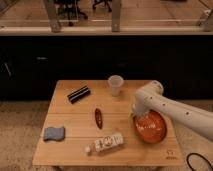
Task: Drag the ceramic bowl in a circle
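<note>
The ceramic bowl [151,128], wide, glossy and orange-red, sits on the wooden table [70,115] near its right front corner. My white arm comes in from the right, bends above the bowl and points down. My gripper [138,117] is at the bowl's left rim, touching the bowl or inside it. The arm's wrist hides the gripper's tip.
A translucent whitish cup [115,84] stands behind the bowl. A white bottle [106,143] lies just left of the bowl. A red oblong object [99,118], a black bar [79,94] and a blue sponge [53,133] lie further left. A dark counter stands behind the table.
</note>
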Robot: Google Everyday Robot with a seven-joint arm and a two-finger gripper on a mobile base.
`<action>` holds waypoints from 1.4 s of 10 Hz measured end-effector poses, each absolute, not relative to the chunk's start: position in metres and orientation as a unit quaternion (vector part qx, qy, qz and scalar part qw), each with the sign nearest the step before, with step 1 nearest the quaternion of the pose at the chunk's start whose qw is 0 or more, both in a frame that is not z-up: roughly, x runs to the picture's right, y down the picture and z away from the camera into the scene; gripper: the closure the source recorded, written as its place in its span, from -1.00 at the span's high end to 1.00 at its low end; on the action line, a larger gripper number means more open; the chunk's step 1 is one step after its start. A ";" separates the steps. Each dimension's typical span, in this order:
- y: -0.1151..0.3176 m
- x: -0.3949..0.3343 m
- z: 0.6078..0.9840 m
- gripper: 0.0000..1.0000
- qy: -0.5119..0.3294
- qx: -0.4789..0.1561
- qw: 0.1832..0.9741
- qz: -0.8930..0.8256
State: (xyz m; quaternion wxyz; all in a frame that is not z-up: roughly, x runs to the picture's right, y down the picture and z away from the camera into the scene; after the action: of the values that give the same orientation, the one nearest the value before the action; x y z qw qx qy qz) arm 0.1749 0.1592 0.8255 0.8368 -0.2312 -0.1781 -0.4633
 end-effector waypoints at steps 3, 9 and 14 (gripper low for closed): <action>0.159 0.181 0.824 -0.94 -0.180 -0.230 0.837 -0.462; 0.160 0.174 0.820 -0.94 -0.185 -0.227 0.832 -0.472; 0.160 0.178 0.817 -0.94 -0.187 -0.226 0.831 -0.473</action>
State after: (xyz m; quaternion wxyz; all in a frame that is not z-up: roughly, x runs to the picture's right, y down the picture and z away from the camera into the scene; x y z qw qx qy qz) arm 0.1776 0.1598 0.8172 0.8308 -0.2261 -0.1867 -0.4731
